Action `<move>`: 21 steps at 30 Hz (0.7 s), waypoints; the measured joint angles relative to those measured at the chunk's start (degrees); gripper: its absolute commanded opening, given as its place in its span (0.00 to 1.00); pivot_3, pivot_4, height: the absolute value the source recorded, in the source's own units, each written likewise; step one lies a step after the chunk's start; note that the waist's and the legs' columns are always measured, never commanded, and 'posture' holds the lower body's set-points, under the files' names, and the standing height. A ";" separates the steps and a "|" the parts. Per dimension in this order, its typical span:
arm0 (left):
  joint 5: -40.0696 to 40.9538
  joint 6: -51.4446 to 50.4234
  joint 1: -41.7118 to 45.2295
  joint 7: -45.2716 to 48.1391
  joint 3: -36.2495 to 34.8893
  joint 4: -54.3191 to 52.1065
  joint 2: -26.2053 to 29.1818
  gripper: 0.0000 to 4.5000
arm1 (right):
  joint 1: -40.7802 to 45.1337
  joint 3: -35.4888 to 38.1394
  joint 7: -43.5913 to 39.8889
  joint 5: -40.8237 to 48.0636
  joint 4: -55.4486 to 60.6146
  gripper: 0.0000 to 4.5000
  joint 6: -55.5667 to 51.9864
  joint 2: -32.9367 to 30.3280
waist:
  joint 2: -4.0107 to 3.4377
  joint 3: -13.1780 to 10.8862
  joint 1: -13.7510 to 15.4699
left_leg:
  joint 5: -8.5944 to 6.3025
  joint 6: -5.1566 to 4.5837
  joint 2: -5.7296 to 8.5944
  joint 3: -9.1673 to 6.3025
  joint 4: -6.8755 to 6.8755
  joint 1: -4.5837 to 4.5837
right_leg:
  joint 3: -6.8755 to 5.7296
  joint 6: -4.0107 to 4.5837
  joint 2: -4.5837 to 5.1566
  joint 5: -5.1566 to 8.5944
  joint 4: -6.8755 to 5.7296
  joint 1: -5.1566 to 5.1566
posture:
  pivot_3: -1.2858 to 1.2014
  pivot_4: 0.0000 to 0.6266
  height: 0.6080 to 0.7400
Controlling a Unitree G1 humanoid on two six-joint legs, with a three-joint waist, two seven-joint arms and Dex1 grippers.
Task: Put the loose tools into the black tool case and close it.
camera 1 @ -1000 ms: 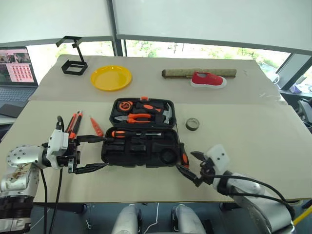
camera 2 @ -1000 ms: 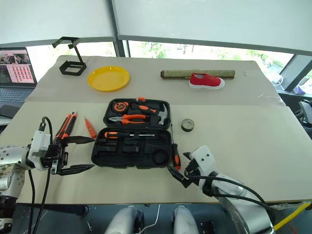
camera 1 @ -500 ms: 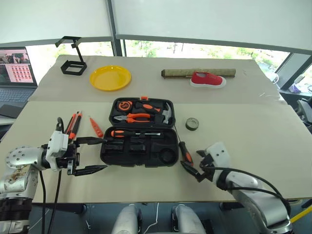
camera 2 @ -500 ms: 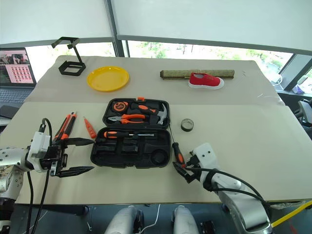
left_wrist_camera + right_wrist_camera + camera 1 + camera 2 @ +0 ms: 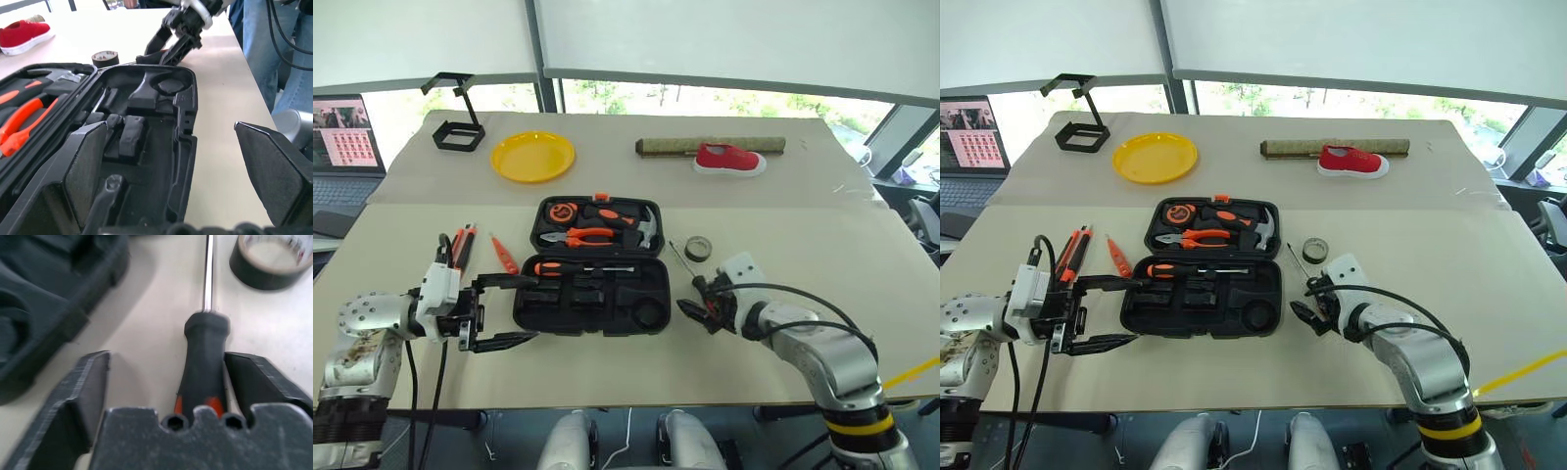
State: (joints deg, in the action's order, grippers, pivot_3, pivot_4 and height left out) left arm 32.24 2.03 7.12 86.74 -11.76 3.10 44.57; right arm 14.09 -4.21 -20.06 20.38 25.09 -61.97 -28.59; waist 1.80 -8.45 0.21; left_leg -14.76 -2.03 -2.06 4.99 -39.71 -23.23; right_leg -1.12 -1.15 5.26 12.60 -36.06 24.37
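The black tool case (image 5: 592, 330) lies open in the middle of the table, with pliers, a hammer and one screwdriver (image 5: 578, 267) in its slots. My right gripper (image 5: 698, 302) is just right of the case, open, its fingers (image 5: 83, 396) straddling the black-orange handle of a loose screwdriver (image 5: 203, 352). That handle lies against one finger, with a gap to the other. The dark tape roll (image 5: 699, 248) lies just right of the shaft's tip. My left gripper (image 5: 504, 311) is wide open at the case's left edge, holding nothing. An orange-and-black utility knife (image 5: 460, 247) and a small orange screwdriver (image 5: 504, 253) lie left of the case.
At the back stand a yellow plate (image 5: 532, 156), a black wire stand (image 5: 458, 117), a red shoe (image 5: 729, 159) and a long brown bar (image 5: 710, 146). A laptop (image 5: 347, 132) is at the far left. A person's legs (image 5: 274, 39) stand beyond the table's right side.
My right gripper has moved forward along the case's right side onto the screwdriver handle, and its fingers have narrowed. The left gripper has moved slightly to the right.
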 measured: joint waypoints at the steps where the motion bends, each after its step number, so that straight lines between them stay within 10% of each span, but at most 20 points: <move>1: 0.00 -0.03 -0.01 -0.27 -0.01 -0.13 0.00 1.00 | 0.55 0.02 -0.01 -0.02 -0.26 0.57 -0.72 -0.43 | 0.00 0.00 -0.01 | 0.00 0.00 0.00 0.00 0.00 0.00 | 0.01 0.00 0.00 0.00 0.00 0.00 | 0.52 0.24 1.00; 6: -0.06 -0.03 -1.63 -1.53 -0.62 -1.02 0.01 1.00 | 0.62 1.41 -1.64 0.43 -0.51 0.23 -2.75 -4.19 | 0.00 0.00 0.12 | -0.02 -0.03 0.01 0.00 0.00 -0.02 | -0.02 -0.01 0.02 0.00 0.04 -0.01 | 0.52 0.24 1.00; 16: 1.60 0.17 -7.92 -6.19 -6.62 -2.22 -0.75 1.00 | -9.03 11.58 -28.58 7.99 1.84 0.23 8.58 -25.87 | -0.05 -0.05 -0.29 | -0.13 -0.21 -0.03 0.09 0.02 0.00 | 0.15 -0.18 0.02 -0.02 0.22 -0.03 | 0.52 0.24 1.00; 21: 2.63 0.15 -14.01 -9.79 -11.16 -3.80 -2.50 1.00 | 8.16 2.40 -37.97 11.30 2.06 0.23 15.87 -18.89 | 0.02 -0.10 -2.21 | -0.17 -0.12 -0.52 0.26 0.02 0.17 | 0.21 -0.09 -0.38 0.02 0.20 0.00 | 0.52 0.24 1.00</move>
State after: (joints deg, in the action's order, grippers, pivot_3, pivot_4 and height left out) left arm 34.87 2.18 -6.89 76.95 -22.92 -0.71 42.08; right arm 22.26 -1.81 -58.03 31.68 27.15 -46.10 -47.48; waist 1.81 -8.55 -2.00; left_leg -14.93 -2.14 -2.58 5.25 -39.68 -23.05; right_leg -0.90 -1.24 4.88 12.61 -35.86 24.37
